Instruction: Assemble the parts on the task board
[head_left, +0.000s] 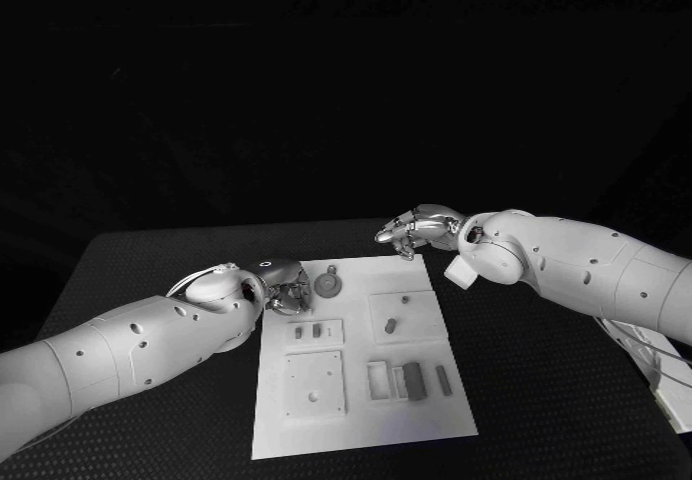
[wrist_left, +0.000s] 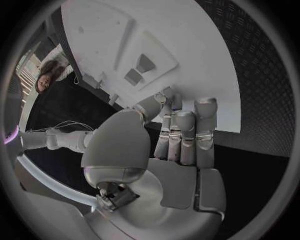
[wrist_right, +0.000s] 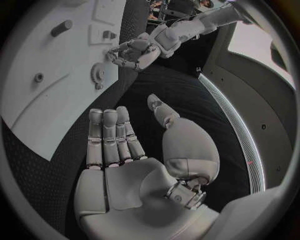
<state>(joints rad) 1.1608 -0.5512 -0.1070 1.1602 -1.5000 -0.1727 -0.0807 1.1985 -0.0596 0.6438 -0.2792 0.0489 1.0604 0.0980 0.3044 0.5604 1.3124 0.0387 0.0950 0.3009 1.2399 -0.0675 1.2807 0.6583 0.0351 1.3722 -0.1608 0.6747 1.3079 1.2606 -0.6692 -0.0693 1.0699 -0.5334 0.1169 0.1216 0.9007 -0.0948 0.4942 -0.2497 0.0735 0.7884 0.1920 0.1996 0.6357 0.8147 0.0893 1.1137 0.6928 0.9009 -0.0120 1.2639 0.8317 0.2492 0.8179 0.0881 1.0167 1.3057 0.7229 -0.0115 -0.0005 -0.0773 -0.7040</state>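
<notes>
White task board (head_left: 361, 410), grey parts (head_left: 414, 380), black table (head_left: 548, 400), silver fingers (wrist_left: 184, 135).

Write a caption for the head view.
Left hand rests, right hand hovers empty at the board's far end, parts unassembled.

The task board (head_left: 361, 420) lies on the bench (head_left: 144, 260) before me. My left hand (head_left: 284, 285) sits at its far left corner, my right hand (head_left: 418, 230) past its far right corner, a round part (head_left: 332, 287) between them.
</notes>
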